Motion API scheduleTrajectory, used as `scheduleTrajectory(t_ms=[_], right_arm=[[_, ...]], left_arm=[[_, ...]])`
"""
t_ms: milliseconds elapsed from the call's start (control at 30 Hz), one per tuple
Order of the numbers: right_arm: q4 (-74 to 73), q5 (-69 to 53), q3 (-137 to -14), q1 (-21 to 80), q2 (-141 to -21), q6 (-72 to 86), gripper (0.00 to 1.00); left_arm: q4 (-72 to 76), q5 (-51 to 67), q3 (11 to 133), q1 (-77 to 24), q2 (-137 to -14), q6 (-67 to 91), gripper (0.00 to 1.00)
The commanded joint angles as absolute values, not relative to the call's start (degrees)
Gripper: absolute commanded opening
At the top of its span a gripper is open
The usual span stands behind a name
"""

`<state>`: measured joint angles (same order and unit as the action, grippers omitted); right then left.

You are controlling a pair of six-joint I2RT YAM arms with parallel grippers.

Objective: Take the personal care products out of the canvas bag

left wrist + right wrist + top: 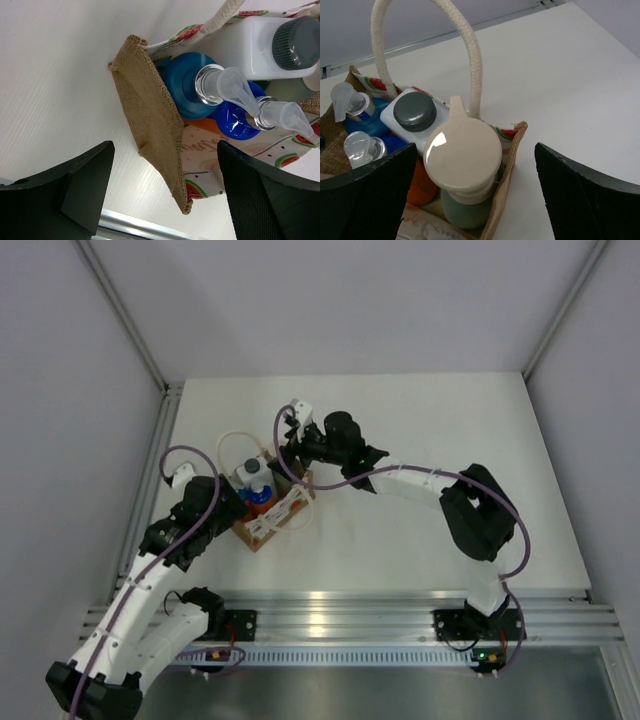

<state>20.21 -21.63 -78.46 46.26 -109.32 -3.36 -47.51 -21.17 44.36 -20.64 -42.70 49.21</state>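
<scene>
The canvas bag [283,515] stands on the table left of centre and holds all the bottles. In the right wrist view the grey bottle with the beige pump top [465,150] stands in the bag's corner, beside the white bottle with the dark cap [415,112] and the two blue-capped orange bottles [360,125]. My right gripper [475,197] is open, with its fingers on either side of the grey bottle's top. My left gripper [165,195] is open around the bag's burlap end [150,125]. The blue caps [185,85] and the white bottle [250,45] show beyond it.
A cream rope handle [470,55] arches over the bag right behind the beige pump. The other handle [235,445] hangs out toward the near right. White walls enclose the table [450,430]; an aluminium rail [350,620] runs along its near edge.
</scene>
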Motion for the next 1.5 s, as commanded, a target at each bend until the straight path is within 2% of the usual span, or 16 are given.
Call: scheduleTrajectory(t_ms=[0,67,300,433,600,867,1067,1167,1200,1300,1367,1400,1467], right_arm=[[32.32,-22.15,-79.46,47.37,-110.92,-3.78,0.95],[34.01,-22.58,-79.19,47.46,-111.96,-3.34,0.95],[38.23,-22.59,-79.45,47.37,-114.34,-2.9,0.77],[38.32,-22.85,-78.93,47.29,-114.87,-3.25,0.72],[39.73,-24.87,-78.13,47.37,-115.58,-2.9,0.57],[41.04,-26.45,-76.73,47.37,-116.46,-1.76,0.6],[44.91,-26.37,-73.74,47.29,-115.75,-1.14,0.51],[45.88,-26.63,-73.3,47.37,-115.75,-1.23,0.38],[45.7,-26.72,-73.91,47.37,-115.84,-1.23,0.29],[44.3,-28.21,-75.75,47.37,-116.19,-1.93,0.11],[43.95,-28.39,-76.55,47.29,-116.19,-1.85,0.08],[43.95,-28.48,-76.99,47.37,-116.1,-1.85,0.0],[44.12,-28.04,-77.52,47.29,-115.58,-1.67,0.0]], left_arm=[[-43.69,-19.95,43.59,-20.3,-43.06,47.73,0.88],[-43.33,-19.17,43.77,-20.3,-43.5,46.94,0.85],[-43.33,-18.9,44.03,-20.3,-43.94,45.7,0.85],[-43.24,-18.46,43.77,-20.3,-44.21,45.88,0.84],[-43.24,-18.02,43.77,-20.3,-44.56,45.97,0.82],[-43.33,-17.84,43.77,-20.3,-43.77,45.79,0.82],[-43.33,-17.93,43.86,-20.3,-43.86,45.7,0.82],[-43.42,-18.02,44.03,-20.3,-43.86,45.53,0.82],[-43.42,-18.1,44.12,-20.3,-43.86,45.44,0.82],[-43.42,-18.28,44.12,-20.3,-43.68,45.35,0.82],[-43.42,-18.46,44.03,-20.3,-43.68,45.35,0.82],[-43.42,-18.46,44.12,-20.3,-43.51,45.35,0.82],[-43.42,-18.54,43.86,-20.3,-43.51,45.35,0.82]])
